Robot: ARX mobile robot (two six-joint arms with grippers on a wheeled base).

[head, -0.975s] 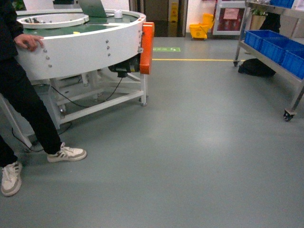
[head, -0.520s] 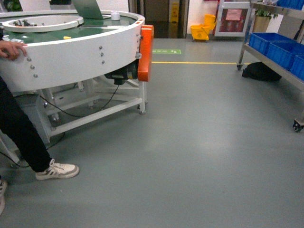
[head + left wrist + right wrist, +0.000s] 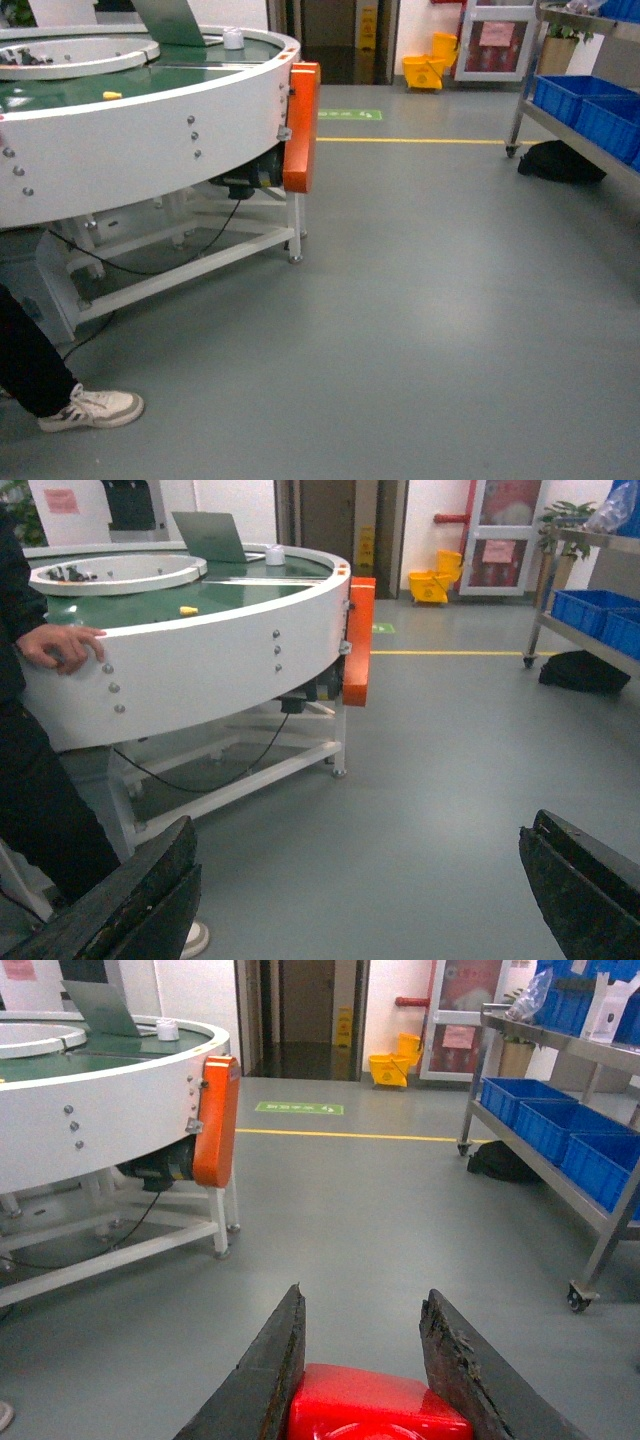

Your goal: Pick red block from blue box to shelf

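item: red block (image 3: 375, 1405) — clamped in right gripper (image 3: 365, 1380). left gripper (image 3: 360, 895) spread wide, empty. head view has moved forward over 1 s; shelf (image 3: 585, 105) nearer frame edge — transit underway, blue boxes in view.

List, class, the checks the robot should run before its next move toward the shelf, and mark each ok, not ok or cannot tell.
1. Red block between the right gripper fingers: ok.
2. Left gripper open and holding nothing: ok.
3. Shelf in view, to the right: ok.
4. Floor toward the shelf free of obstacles: ok, though a black bag lies under the shelf.
5. Free spot on the shelf for the block: cannot tell; blue crates fill the visible tier.
6. Person's leg clear of the base: cannot tell.
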